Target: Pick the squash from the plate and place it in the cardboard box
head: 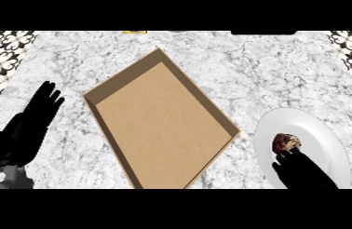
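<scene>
A white plate lies at the lower right of the counter. On it sits a small brownish, mottled squash. My right hand comes up from the lower edge over the plate, its fingertips touching the near side of the squash; whether they curl round it I cannot see. The open, shallow cardboard box lies in the middle of the counter, turned like a diamond, with nothing in it. My left hand rests at the far left, fingers straight and pointing up, holding nothing.
The counter is grey-white marble. Patterned tiles show at the upper left and right corners. A small yellow thing and a dark shape peek in at the top edge.
</scene>
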